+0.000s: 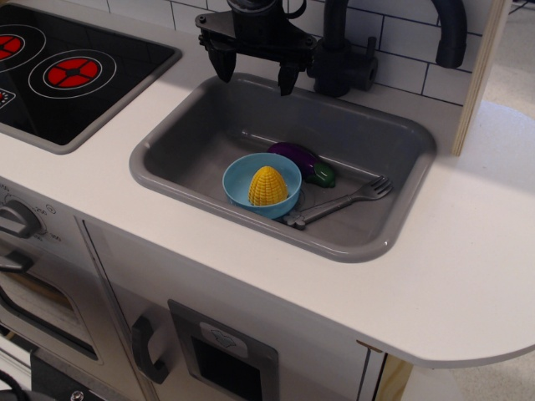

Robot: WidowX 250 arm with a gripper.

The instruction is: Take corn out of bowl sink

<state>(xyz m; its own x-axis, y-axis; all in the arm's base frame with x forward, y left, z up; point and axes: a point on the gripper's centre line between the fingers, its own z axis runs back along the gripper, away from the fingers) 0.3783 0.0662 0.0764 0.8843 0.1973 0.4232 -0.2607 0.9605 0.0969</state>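
The yellow ridged corn (267, 186) lies inside the light blue bowl (241, 174), which rests on the floor of the grey sink (368, 242) near its front wall. My black gripper (256, 73) hangs above the sink's back rim, well above and behind the bowl. Its two fingers are spread apart and hold nothing.
A purple eggplant with a green cap (301, 159) lies just behind the bowl. A grey plastic fork (343, 200) lies to the bowl's right. A black faucet (343, 50) stands right of the gripper. The black stovetop with red rings (75, 73) is at left.
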